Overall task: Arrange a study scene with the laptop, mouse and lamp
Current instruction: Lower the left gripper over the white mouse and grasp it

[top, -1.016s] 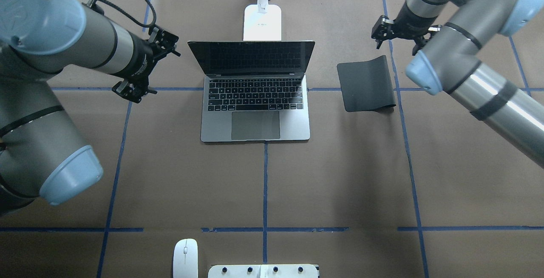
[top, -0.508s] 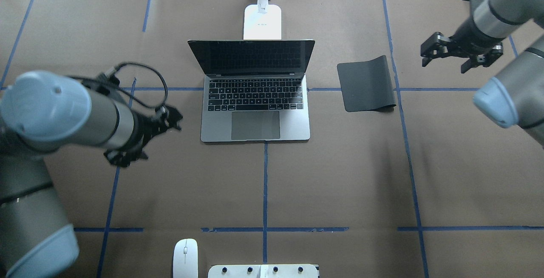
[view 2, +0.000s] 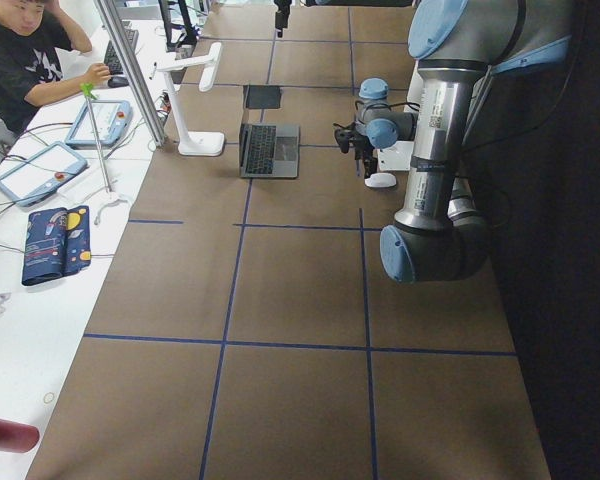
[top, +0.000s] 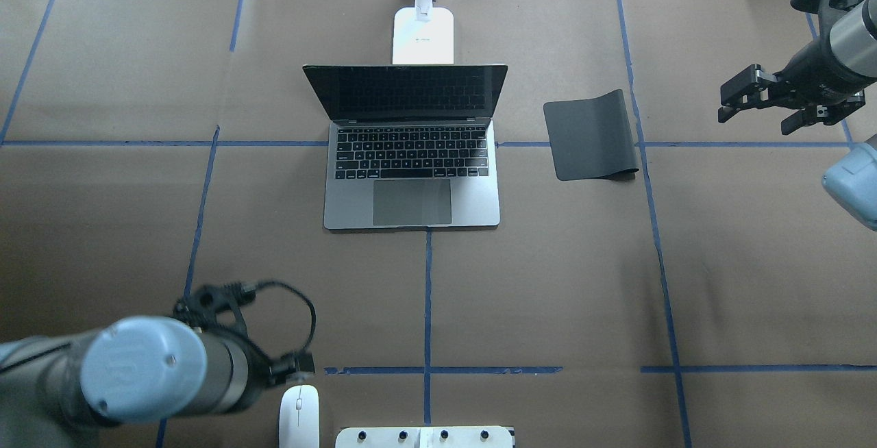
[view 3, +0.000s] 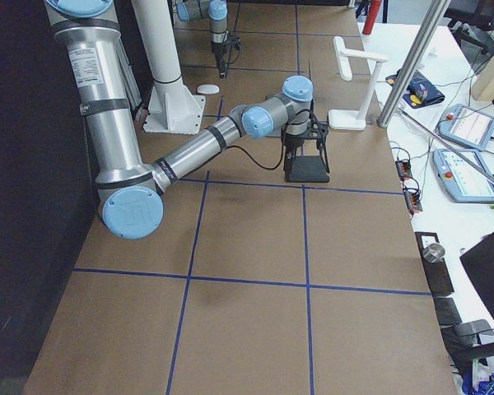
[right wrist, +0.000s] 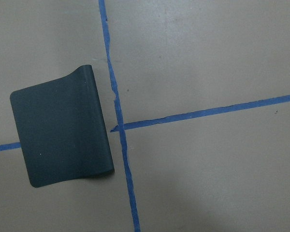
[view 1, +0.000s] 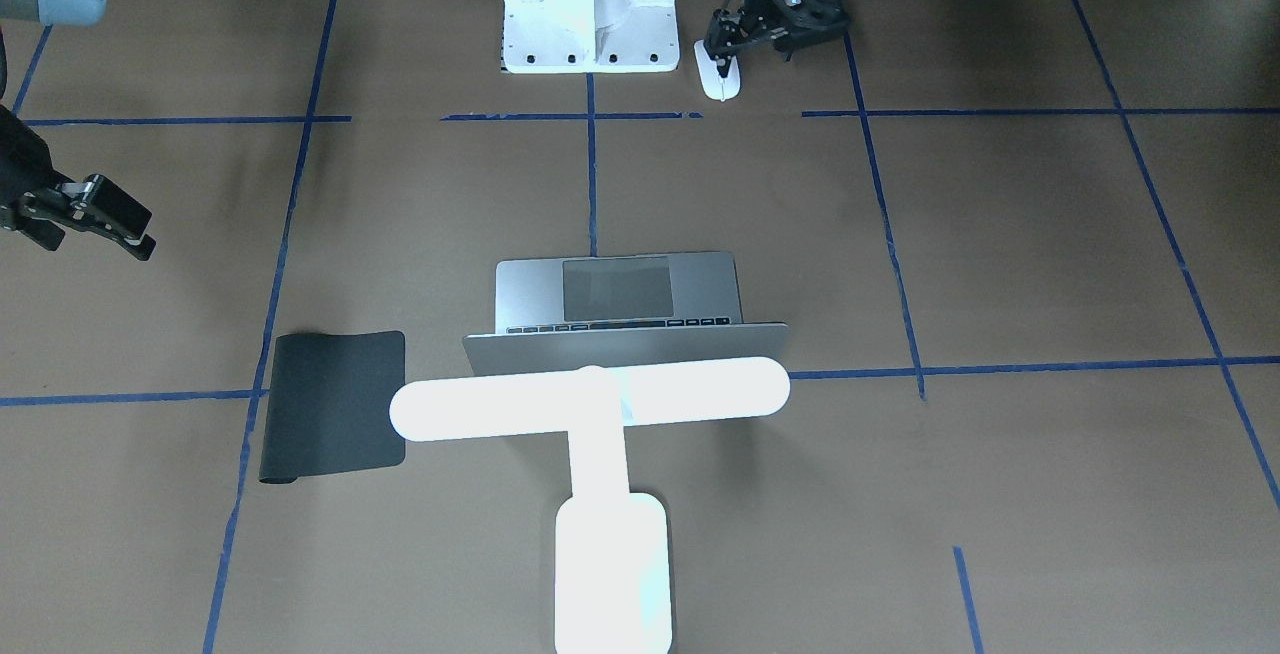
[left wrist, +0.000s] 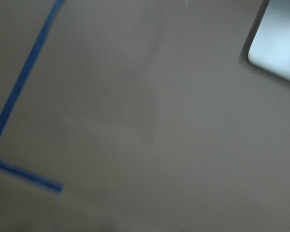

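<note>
The laptop [top: 411, 160] stands open mid-table, with the glowing lamp [view 1: 590, 399] behind its lid and the lamp's base [top: 423, 35] at the far edge. The white mouse [top: 299, 415] lies at the near edge beside the robot's pedestal. My left gripper [view 1: 772, 34] hangs above the table, close to the mouse on its left. It is open and holds nothing, and one fingertip [top: 301, 364] pokes out from under the arm. My right gripper [top: 771, 102] is open and empty. It is raised to the right of the black mat [top: 593, 134].
The white bolted pedestal [view 1: 585, 4] sits right next to the mouse. Blue tape lines cross the brown paper table top. A person sits at a side bench [view 2: 30, 60] with tablets and cables, beyond the far edge.
My left arm has swung from beside the laptop down to the near edge, and is still moving, near the mouse. My right arm has drawn off to the right, away from the mat. Nothing on the table moved.
</note>
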Robot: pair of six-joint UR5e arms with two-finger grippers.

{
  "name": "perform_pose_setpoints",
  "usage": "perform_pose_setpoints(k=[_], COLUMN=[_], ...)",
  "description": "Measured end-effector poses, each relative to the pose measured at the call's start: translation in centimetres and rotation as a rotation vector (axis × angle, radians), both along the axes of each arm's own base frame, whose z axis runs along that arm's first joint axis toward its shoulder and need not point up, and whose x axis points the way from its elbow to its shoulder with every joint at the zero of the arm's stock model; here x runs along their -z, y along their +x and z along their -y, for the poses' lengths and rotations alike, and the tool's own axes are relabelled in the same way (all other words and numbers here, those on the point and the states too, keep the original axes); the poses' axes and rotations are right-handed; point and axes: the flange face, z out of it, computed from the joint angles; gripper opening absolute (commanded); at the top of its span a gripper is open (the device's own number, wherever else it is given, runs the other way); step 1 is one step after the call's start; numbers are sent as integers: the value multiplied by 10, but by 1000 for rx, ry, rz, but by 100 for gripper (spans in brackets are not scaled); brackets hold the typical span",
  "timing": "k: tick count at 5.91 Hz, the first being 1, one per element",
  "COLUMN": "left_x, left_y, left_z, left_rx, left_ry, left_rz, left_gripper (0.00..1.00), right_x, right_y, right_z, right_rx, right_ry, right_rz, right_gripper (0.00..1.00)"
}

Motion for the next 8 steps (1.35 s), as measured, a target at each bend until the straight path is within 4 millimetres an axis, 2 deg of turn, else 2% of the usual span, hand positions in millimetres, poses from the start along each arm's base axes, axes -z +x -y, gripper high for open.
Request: perform_pose_setpoints(k=[1,2,3,5,8], left_x=[-9,-15,-11,-1,-3], left_y=[14,26,35,59,64], left_z=[-22,-35,-40,-41,-35], left_rx=[-59,-116,-155,-170,-162], left_ry=[25,58,88,100,100], left_rz=[18,27,16,5,13], left_gripper=[100,100,100,100,100], right_x=[2,4,4,5,5], right_y=[0,1,1,1,1], right_z=[0,-1,-1,-1,-3], right_rx=[1,0,-1,0,1], right_ry=[4,7,8,8,8], right_rz=[3,5,5,6,6], right_gripper=[100,100,100,100,100])
